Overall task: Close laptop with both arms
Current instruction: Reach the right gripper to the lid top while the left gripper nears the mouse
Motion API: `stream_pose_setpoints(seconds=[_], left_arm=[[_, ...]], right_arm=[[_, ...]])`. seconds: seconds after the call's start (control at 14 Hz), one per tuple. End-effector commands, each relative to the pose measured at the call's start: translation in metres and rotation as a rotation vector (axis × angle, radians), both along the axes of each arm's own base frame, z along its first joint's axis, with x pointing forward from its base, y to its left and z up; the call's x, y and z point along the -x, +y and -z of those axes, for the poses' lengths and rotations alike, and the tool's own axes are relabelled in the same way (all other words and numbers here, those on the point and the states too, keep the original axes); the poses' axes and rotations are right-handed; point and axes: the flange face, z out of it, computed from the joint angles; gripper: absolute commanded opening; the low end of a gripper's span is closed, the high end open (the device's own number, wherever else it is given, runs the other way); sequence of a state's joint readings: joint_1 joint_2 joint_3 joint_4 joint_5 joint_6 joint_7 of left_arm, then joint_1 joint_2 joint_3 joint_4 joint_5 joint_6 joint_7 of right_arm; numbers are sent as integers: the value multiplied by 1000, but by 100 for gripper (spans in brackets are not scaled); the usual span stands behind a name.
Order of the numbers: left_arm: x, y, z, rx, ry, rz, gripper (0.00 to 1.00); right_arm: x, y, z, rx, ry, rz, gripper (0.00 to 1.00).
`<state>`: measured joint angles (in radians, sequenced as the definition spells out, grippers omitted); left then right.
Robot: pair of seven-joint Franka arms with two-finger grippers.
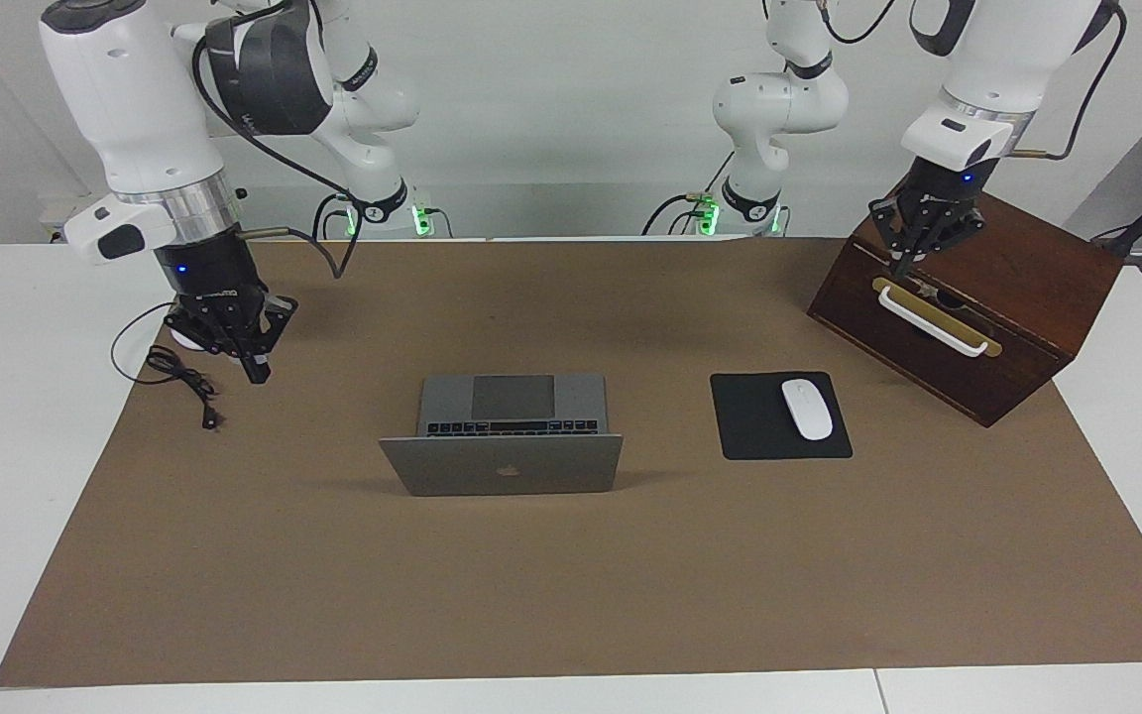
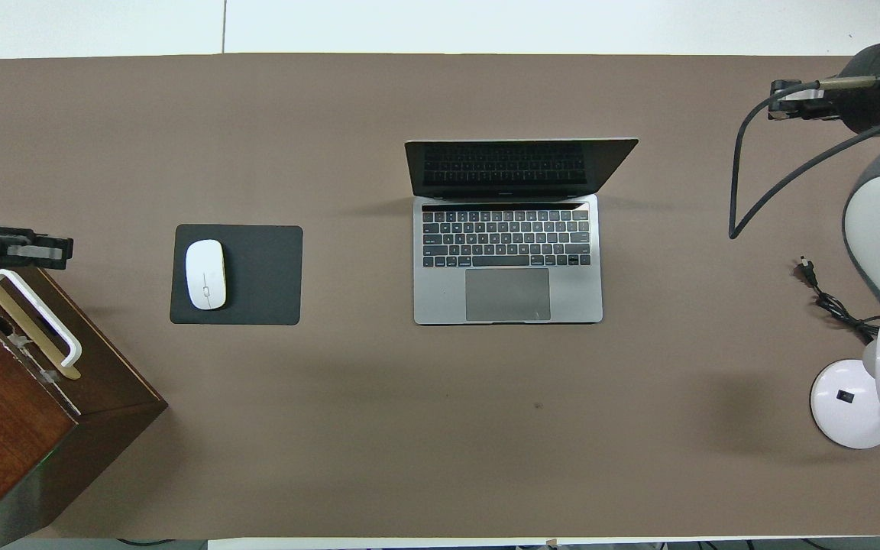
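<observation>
The silver-grey laptop [image 1: 502, 463] [image 2: 507, 252] stands open in the middle of the brown mat, its lid upright with the apple logo facing away from the robots and its keyboard and trackpad toward them. My right gripper [image 1: 253, 373] is shut and empty. It hangs over the mat beside a black cable, well off toward the right arm's end from the laptop. My left gripper [image 1: 903, 266] is shut and empty too, over the top front edge of the wooden box, far from the laptop.
A black mouse pad [image 1: 755, 421] with a white mouse [image 1: 806, 409] lies between the laptop and a dark wooden box [image 1: 1017, 268] with a white handle [image 1: 931, 321]. A black cable [image 1: 182, 379] and a round white lamp base [image 2: 851, 402] sit at the right arm's end.
</observation>
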<state>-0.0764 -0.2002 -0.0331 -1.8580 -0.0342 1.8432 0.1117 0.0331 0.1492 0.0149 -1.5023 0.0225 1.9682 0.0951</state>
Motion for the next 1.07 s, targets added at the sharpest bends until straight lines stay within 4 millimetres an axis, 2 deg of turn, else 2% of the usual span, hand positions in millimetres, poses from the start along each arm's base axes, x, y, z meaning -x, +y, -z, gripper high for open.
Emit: stream_pose_setpoints(seconds=[0.0,0.21,0.43,0.72,0.79,1.0], left_arm=[[15,0,10,44,-59,-23,0],[12,-1,7,55,-106,-27,0],[12,-7,11,56,-118,-12,0],[24,-18,29,66,-196,6,0],[30,-23,34,69,-216,15,0],[35,-34,40,72,-229,41,0]], right_arm=[[-16,-12,-2,-5,-22,25,0],[-36,-13,2,-4,-25,25,0],[-40,10,9,-6,-16,-4,0],[-49,22,22,-19,-7,4,0],[-54,44,22,-34,-10,16,0],[-70,85,29,-21,-27,46,0]])
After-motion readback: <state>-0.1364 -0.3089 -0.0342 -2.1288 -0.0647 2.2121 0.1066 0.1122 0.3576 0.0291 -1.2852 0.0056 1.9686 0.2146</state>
